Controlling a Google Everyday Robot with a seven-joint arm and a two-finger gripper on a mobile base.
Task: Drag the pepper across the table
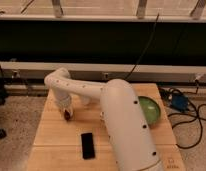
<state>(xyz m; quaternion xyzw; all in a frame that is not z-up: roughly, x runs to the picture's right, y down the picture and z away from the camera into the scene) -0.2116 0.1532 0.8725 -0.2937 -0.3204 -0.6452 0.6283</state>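
The gripper is lowered to the far left part of the table, at the end of the white arm that reaches out from the near side. A small dark red shape, taken to be the pepper, is seen right at the gripper's tip, touching or just beneath it; whether it is clasped cannot be told.

The pepper is judged light, smooth-skinned and slightly yielding, so it is likely to roll or slip aside if pushed off-centre. It is best pressed or pinched across its thicker middle, with gentle force. A black phone lies nearer than the gripper and a little to its right; a green bowl sits well to its right.
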